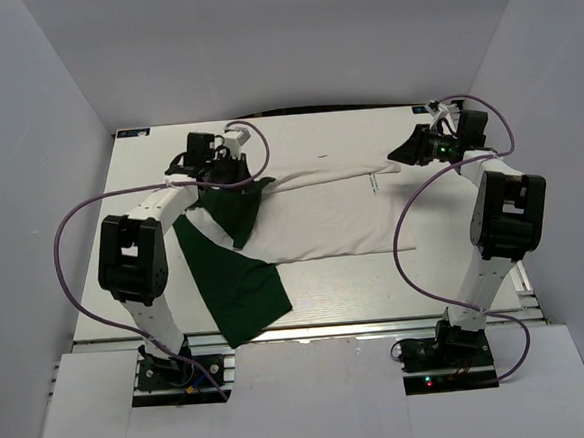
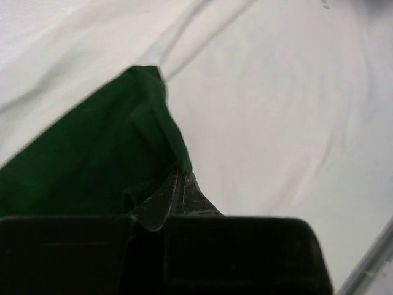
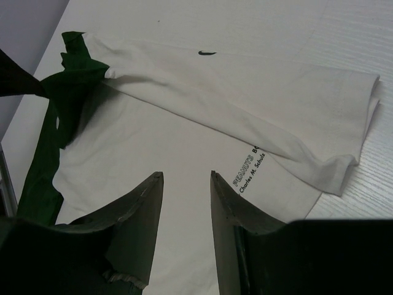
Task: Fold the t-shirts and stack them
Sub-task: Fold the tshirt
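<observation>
I see a white wood-grain table (image 1: pixel 377 283) carrying one t-shirt (image 1: pixel 322 217). Its white body lies crosswise over the middle, partly folded over itself, and one green sleeve (image 1: pixel 239 288) lies spread toward the near left edge.

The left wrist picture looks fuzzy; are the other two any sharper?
Left wrist: soft all over, the green sleeve and the left gripper sit too close to the lens. Right wrist: sharper, the lettering on the t-shirt is readable. Top external: sharp too, even light, only faint shadows.
</observation>
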Tool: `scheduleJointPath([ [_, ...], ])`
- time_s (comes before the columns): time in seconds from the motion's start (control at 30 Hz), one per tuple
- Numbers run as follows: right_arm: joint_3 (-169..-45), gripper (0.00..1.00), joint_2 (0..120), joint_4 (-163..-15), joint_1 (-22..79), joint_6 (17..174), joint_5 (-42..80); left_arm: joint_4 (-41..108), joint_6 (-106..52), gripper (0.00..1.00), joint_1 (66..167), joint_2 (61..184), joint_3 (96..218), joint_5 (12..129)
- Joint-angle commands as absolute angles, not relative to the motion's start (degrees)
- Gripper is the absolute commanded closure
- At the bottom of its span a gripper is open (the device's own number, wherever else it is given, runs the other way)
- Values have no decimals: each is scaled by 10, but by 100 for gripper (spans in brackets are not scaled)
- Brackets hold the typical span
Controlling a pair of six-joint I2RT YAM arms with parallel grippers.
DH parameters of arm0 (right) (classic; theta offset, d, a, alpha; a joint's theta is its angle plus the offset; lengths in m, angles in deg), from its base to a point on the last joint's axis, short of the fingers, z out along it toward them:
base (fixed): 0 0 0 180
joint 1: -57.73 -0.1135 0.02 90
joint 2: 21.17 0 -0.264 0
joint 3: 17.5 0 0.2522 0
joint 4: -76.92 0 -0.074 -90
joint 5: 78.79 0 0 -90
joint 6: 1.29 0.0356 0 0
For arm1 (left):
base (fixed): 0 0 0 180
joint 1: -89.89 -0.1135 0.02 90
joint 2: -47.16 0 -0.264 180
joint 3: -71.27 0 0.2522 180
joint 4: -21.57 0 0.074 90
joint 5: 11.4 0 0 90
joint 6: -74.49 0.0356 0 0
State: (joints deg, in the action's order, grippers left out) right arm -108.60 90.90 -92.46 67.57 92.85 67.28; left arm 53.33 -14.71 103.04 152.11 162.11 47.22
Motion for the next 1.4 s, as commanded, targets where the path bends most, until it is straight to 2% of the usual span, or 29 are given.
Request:
scheduleJointPath([
  [0.0,-1083,57,883,-936,677,929,687,563,-172,100,1054,1495,1596,412],
  [0.03,-1083,57,883,-937,677,929,687,565,-183,100,1059,1497,1589,409],
  [0.13,-1085,57,883,-937,677,930,686,569,-204,90,1085,1512,1586,396],
  [0.17,-1085,57,883,-937,677,931,687,569,-213,70,1089,1524,1586,395],
  [0.2,-1084,57,883,-938,677,931,686,569,-217,62,1093,1530,1587,397],
  [0.3,-1085,57,880,-939,677,930,686,576,-236,49,1111,1554,1604,381],
  [0.43,-1082,57,875,-939,677,931,686,573,-274,45,1124,1575,1644,339],
  [0.57,-1078,57,869,-940,677,928,686,574,-301,44,1124,1575,1680,357],
  [0.63,-1076,57,865,-933,677,921,686,578,-308,44,1117,1562,1684,412],
  [0.7,-1078,57,864,-922,677,908,686,584,-325,46,1105,1540,1683,437],
  [0.8,-1083,57,861,-894,674,880,682,590,-344,55,1079,1500,1650,488],
  [0.87,-1076,57,852,-894,673,862,680,585,-348,56,1069,1471,1611,530],
  [0.93,-1068,57,849,-893,673,861,680,585,-347,58,1066,1474,1597,521],
  [1.13,-1061,57,845,-879,672,863,682,570,-351,75,1069,1531,1590,478],
  [1.37,-1053,57,836,-883,672,868,683,563,-358,78,1080,1584,1587,469],
])
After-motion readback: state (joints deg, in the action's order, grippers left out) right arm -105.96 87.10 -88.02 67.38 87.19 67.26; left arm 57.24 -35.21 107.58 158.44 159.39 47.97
